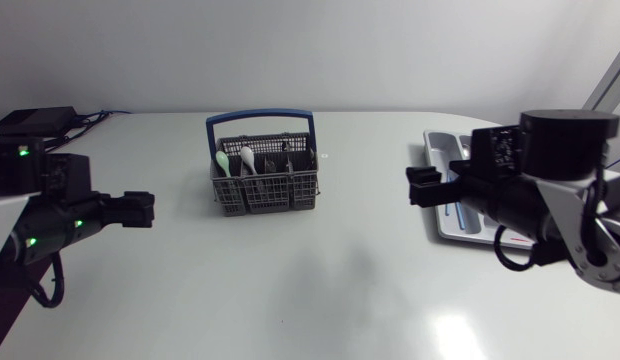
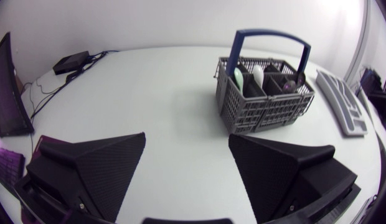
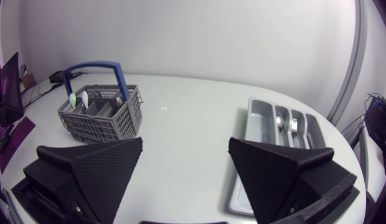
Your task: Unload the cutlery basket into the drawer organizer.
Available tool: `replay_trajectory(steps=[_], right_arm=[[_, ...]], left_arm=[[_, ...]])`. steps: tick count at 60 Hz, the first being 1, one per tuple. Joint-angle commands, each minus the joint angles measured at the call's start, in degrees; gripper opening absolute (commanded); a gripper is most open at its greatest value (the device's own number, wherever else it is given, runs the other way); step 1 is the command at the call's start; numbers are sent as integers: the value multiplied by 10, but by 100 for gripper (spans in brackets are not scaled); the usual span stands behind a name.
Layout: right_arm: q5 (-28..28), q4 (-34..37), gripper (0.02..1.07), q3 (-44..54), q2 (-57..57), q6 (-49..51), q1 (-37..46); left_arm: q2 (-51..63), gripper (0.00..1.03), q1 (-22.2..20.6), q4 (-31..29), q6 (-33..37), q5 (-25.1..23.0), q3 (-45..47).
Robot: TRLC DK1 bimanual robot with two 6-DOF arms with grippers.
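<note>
A grey cutlery basket [image 1: 264, 180] with a blue handle stands at the table's back middle, holding a green spoon [image 1: 222, 160], a white spoon [image 1: 247, 157] and darker pieces. The basket [image 2: 264, 94] lies well ahead of my left gripper [image 2: 187, 165], which is open and empty. The grey drawer organizer [image 1: 448, 150] lies at the right, partly hidden by my right arm. My right gripper [image 3: 185, 168] is open and empty, with the organizer [image 3: 261, 127] ahead to one side, cutlery in its far compartments, and the basket [image 3: 101, 112] ahead to the other. My left gripper [image 1: 138, 209] hangs left of the basket, my right gripper [image 1: 424, 187] right of it.
A black box [image 1: 35, 121] with cables sits at the table's back left corner. Bare white tabletop [image 1: 310, 280] stretches in front of the basket and between my two arms.
</note>
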State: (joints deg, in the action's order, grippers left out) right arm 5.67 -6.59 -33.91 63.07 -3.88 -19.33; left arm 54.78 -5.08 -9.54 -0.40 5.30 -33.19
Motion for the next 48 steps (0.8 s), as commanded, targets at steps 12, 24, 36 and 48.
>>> replay_trajectory(steps=[12,24,36,48], right_arm=[[-70,74,102,-147,165,96,-44],[-87,91,102,-259,261,109,-69],[-87,93,97,-374,378,105,-83],[-89,92,84,-478,478,101,-83]], left_arm=[[119,93,-12,-14,81,-33,-79],[152,91,-11,17,79,-76,-91],[169,90,-12,46,80,-93,-89],[165,90,-17,56,83,-93,-84]])
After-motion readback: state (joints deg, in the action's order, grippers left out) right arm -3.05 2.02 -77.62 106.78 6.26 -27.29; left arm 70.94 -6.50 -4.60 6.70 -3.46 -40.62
